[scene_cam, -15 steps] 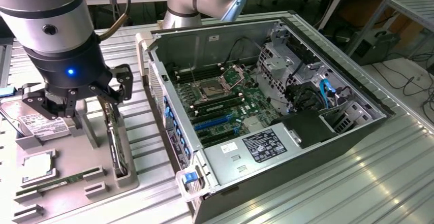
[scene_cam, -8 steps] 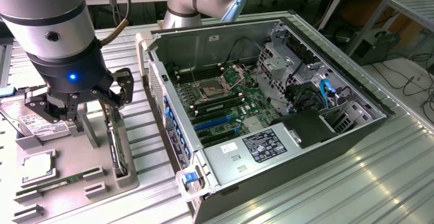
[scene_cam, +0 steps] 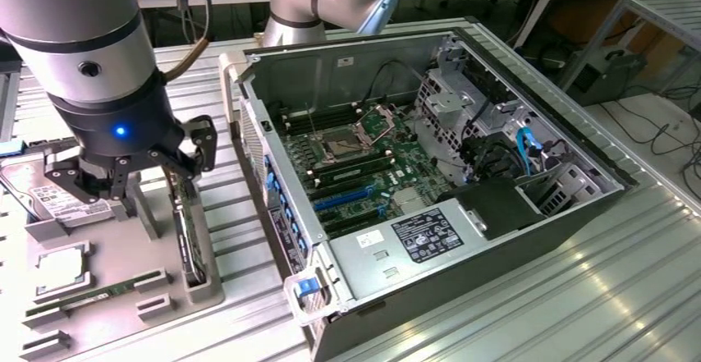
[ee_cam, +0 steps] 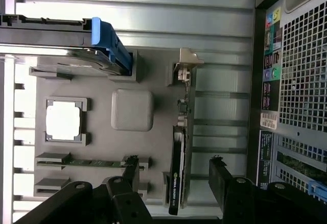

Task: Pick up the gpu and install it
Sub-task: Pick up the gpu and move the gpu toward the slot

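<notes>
ARM POISED OVER CARD: The gripper (scene_cam: 131,183) hangs with jaws spread wide above the grey parts tray (scene_cam: 121,325), at about nine o'clock from the open computer case (scene_cam: 570,222) in the exterior view. The gpu (ee_cam: 179,157) stands on edge in its tray slot, between the two fingers (ee_cam: 222,183) but apart from both, with its silver bracket at the far end. Nothing is gripped. The blue expansion slots (scene_cam: 345,199), at about seven o'clock from the processor socket (scene_cam: 370,126), look unfilled. By this evidence the job is barely begun: lifting, carrying and seating the card all remain.
</notes>
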### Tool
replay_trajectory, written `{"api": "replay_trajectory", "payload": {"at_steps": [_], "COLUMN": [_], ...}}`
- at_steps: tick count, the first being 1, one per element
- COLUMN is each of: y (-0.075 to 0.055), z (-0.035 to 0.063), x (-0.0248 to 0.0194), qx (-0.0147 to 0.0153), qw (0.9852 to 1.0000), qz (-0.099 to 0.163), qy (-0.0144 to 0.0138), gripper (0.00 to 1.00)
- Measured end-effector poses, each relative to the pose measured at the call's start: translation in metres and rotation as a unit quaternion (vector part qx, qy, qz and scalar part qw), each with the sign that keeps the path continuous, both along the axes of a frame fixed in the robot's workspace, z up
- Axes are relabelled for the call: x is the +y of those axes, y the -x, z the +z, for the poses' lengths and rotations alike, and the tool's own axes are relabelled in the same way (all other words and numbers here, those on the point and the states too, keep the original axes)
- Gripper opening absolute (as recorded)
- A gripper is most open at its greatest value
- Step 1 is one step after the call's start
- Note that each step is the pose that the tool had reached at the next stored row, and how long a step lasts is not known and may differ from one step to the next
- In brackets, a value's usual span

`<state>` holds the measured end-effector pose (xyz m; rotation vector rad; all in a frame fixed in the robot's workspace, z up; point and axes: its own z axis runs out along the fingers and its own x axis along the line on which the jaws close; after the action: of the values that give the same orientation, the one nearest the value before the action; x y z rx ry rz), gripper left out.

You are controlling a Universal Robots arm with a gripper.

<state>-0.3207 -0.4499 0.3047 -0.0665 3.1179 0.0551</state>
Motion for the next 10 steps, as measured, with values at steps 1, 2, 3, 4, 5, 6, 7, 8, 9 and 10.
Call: {"api": "replay_trajectory", "payload": {"at_steps": [1, 2, 3, 4, 5, 6, 7, 8, 9, 10], "y": [0.0000, 0.0000, 0.0000, 0.0000, 0.0000, 0.0000, 0.0000, 0.0000, 0.0000, 0.0000], "z": [-0.0007, -0.0016, -0.0025, -0.0034, -0.0042, -0.0049, -0.0055, -0.0063, -0.0069, -0.0073], "x": [0.0000, 0.0000, -0.0001, -0.0002, -0.0002, -0.0003, -0.0003, -0.0004, -0.0005, -0.0008], "qx": [0.0000, 0.0000, 0.0000, 0.0000, 0.0000, 0.0000, 0.0000, 0.0000, 0.0000, 0.0001], "qw": [1.0000, 1.0000, 1.0000, 1.0000, 1.0000, 1.0000, 1.0000, 1.0000, 1.0000, 1.0000], "qz": [0.000, 0.000, 0.000, 0.000, 0.000, 0.000, 0.000, 0.000, 0.000, 0.000], "qy": [0.0000, 0.0000, 0.0000, 0.0000, 0.0000, 0.0000, 0.0000, 0.0000, 0.0000, 0.0001], "gripper": [0.66, 0.66, 0.66, 0.66, 0.66, 0.66, 0.66, 0.66, 0.66, 0.66]}}
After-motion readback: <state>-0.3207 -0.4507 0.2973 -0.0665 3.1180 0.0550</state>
